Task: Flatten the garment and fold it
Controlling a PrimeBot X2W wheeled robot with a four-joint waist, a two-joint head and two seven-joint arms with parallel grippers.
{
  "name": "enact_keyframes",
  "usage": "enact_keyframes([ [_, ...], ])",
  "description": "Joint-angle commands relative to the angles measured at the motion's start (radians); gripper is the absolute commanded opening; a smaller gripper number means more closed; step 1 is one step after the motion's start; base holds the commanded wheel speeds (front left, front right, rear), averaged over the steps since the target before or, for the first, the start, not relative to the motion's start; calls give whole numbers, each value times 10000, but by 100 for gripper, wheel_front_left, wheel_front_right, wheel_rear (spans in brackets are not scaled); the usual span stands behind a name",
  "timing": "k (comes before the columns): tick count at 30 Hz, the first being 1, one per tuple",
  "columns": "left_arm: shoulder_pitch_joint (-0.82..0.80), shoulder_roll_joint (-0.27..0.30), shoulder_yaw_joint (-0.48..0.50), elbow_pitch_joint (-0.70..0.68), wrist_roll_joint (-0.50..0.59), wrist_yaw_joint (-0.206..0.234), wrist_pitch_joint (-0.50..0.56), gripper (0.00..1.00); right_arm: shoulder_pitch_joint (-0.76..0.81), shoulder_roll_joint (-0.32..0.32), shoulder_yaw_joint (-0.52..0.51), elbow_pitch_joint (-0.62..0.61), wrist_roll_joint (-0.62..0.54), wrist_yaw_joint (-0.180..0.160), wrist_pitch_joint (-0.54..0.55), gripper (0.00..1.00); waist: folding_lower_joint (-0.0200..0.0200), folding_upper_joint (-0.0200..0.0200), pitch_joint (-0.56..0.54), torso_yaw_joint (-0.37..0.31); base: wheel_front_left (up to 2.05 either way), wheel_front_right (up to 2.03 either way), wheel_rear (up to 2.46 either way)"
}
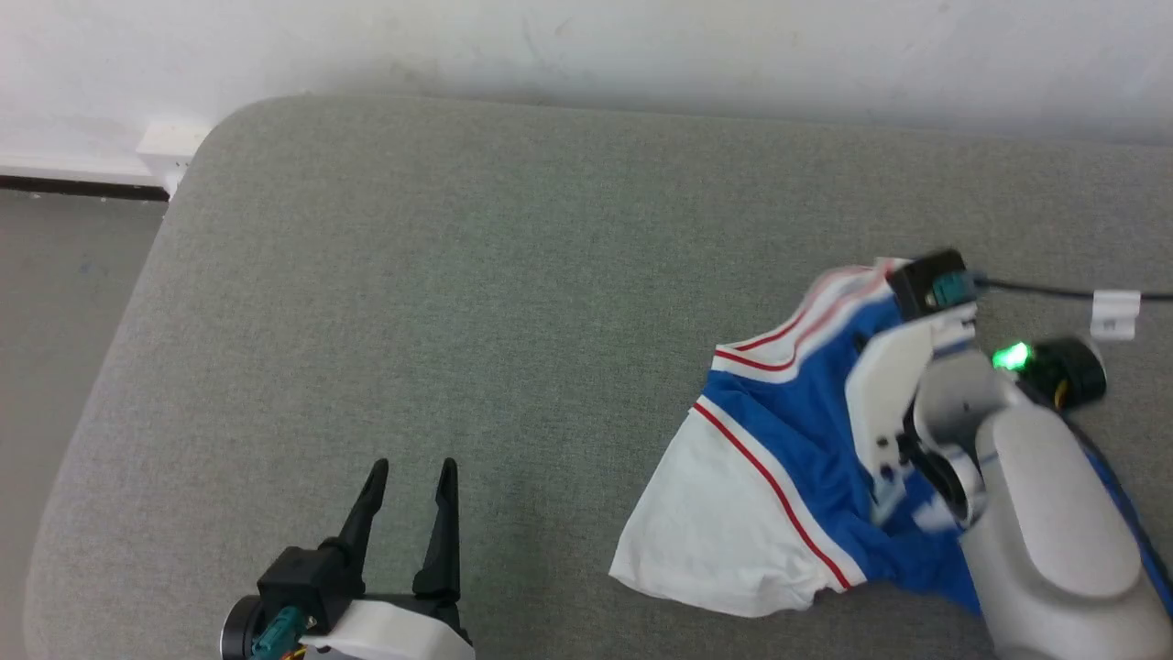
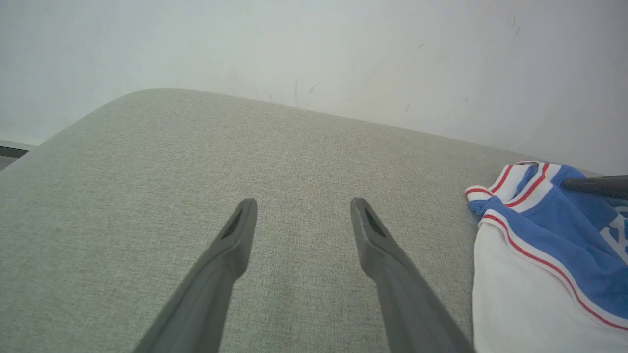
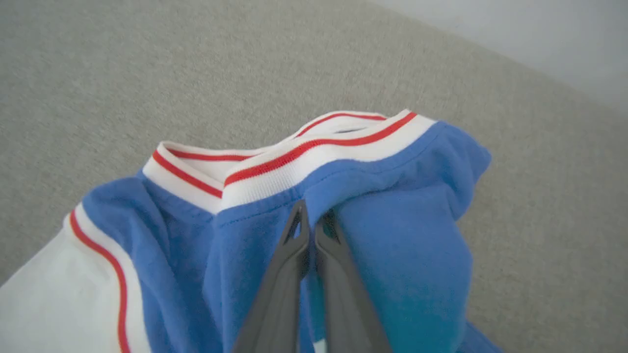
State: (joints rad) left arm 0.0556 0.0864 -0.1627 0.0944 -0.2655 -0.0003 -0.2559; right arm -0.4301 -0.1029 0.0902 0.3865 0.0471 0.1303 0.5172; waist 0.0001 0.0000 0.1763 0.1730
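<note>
1. A grey fabric desk (image 1: 458,275) lies beneath both my tools.
2. The blue basketball T-shirt (image 1: 788,440) sits bunched at my right tool (image 3: 312,215).
3. That right tool pinches blue cloth just below the striped collar (image 3: 314,147).
4. My left tool (image 1: 412,467) stands spread, empty, well apart.

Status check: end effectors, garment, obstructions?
Left end effector open over grey surface. Right end effector shut on garment below neck trim. Garment bunched, not flat. Nothing in the way.

1. garment (image 1: 733,522): right side hidden under right arm (image 1: 1054,532), cut off at lower right frame edge.
2. White lettering (image 1: 927,513) blurred, unreadable.
3. left gripper (image 1: 413,466) base cut off at bottom edge.
</note>
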Motion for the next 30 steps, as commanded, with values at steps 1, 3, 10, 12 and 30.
enact_keyframes([
  [1, -89, -41, 15, 44, -110, 2, -51, 100, -587, -2, 316, -343, 46, 4, -205, 0, -1, 0, -92, -51, 0, 0, 0],
  [3, -117, -54, 3, 60, -117, -3, -53, 100, -959, 54, 832, -640, 50, 4, -387, 0, -1, 0, -112, -51, 0, 0, 0],
  [10, -150, -84, -19, 121, -131, -59, -56, 100, -687, 439, 2785, -413, 1064, 4, -183, 0, -1, 0, -17, 153, 0, 0, 0],
  [12, -139, -90, -27, 146, -131, -84, -57, 100, -395, 473, 3178, -76, 1159, 4, -21, 5, -1, 0, 24, 239, 0, 0, 0],
  [30, 276, -33, -79, 209, -9, -19, -58, 100, 1154, 524, 709, -1874, 2957, 4, -1808, 100, -1, 0, -701, -206, 0, 0, 0],
])
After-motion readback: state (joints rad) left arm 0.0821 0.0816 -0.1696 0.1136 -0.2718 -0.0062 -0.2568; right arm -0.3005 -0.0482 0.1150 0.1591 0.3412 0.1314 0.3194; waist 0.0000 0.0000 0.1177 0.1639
